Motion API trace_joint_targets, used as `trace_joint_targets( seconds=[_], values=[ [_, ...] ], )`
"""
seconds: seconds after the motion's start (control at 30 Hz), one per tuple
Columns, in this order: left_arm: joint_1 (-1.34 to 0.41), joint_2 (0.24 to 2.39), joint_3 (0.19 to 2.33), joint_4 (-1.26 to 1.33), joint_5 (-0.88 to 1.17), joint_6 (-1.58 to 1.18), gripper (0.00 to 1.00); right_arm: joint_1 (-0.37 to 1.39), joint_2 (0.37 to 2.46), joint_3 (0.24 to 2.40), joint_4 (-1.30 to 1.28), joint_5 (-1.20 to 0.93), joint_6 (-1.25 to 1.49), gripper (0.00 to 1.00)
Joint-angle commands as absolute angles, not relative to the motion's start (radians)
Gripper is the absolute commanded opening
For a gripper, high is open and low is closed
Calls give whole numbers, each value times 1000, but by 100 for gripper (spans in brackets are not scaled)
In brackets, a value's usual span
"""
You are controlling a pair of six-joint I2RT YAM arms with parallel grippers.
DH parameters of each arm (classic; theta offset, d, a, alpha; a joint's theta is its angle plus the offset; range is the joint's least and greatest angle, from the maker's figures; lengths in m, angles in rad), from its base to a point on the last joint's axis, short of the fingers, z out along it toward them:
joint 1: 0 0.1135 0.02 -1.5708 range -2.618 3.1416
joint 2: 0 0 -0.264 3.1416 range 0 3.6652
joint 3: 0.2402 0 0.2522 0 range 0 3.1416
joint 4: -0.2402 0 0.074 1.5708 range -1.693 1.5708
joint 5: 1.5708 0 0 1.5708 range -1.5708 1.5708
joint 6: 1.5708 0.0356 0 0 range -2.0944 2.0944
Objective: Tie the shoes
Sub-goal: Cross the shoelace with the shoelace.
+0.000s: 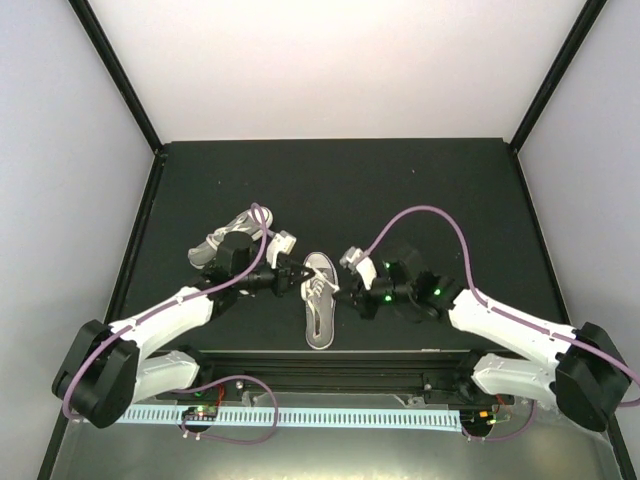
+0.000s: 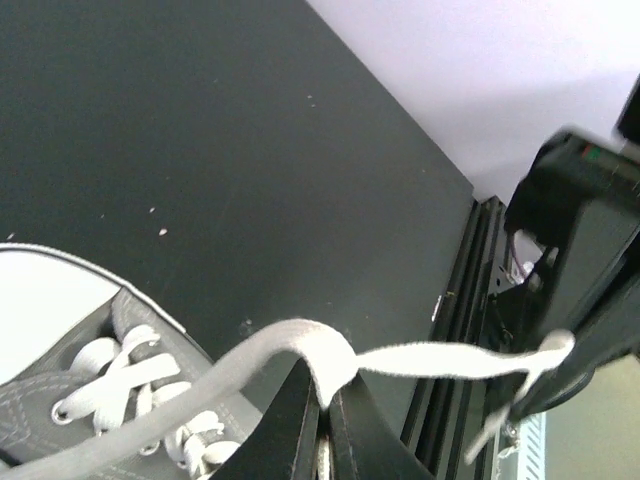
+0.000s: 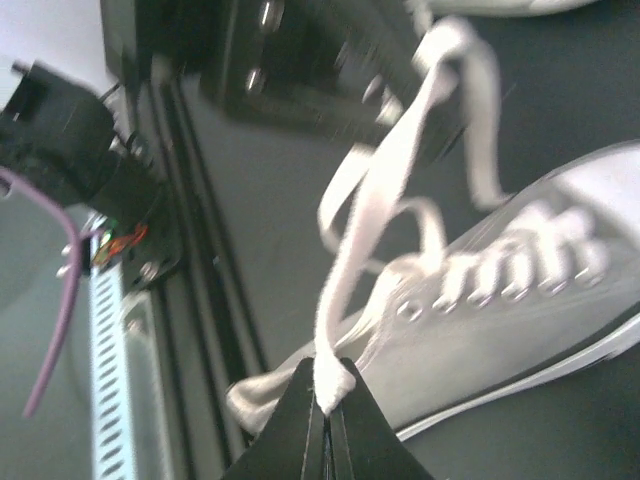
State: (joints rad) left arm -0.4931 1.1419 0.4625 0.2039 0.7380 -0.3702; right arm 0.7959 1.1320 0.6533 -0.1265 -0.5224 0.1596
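Note:
One grey sneaker (image 1: 319, 298) with white laces lies in the middle of the table, toe towards the far edge. The second shoe (image 1: 232, 234) lies behind my left arm. My left gripper (image 1: 297, 276) is at the sneaker's left side, shut on a white lace (image 2: 325, 360) that bends over its tips. My right gripper (image 1: 347, 291) is at the sneaker's right side, shut on the other lace (image 3: 330, 385). In the left wrist view the lace runs across to the right gripper's fingers (image 2: 545, 370). The sneaker's eyelet side shows in the right wrist view (image 3: 500, 310).
The black table mat (image 1: 400, 190) ends at a black rail (image 1: 330, 365) along the near edge. A perforated white strip (image 1: 330, 415) lies in front of it. White walls stand at the sides and back.

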Motion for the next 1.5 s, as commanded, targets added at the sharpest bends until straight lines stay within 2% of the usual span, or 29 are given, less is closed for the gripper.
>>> trace_joint_targets(
  seconds=[0.0, 0.27, 0.63, 0.97, 1.2, 1.47],
  values=[
    [-506, 1115, 471, 296, 808, -315, 2, 885, 1085, 583, -135, -489, 284, 2],
    [-515, 1087, 433, 287, 829, -304, 2, 942, 1058, 426, 265, -187, 461, 2],
    [-524, 1082, 433, 265, 803, -324, 2, 969, 1251, 452, 559, -171, 500, 2],
    [-525, 1076, 434, 260, 774, -354, 1, 1004, 1358, 467, 679, -146, 543, 2],
    [-525, 1059, 431, 208, 641, -378, 1, 1017, 1366, 439, 697, -108, 565, 2],
    [-525, 1073, 426, 252, 660, -431, 2, 1019, 1396, 428, 755, -88, 547, 2]
  ],
)
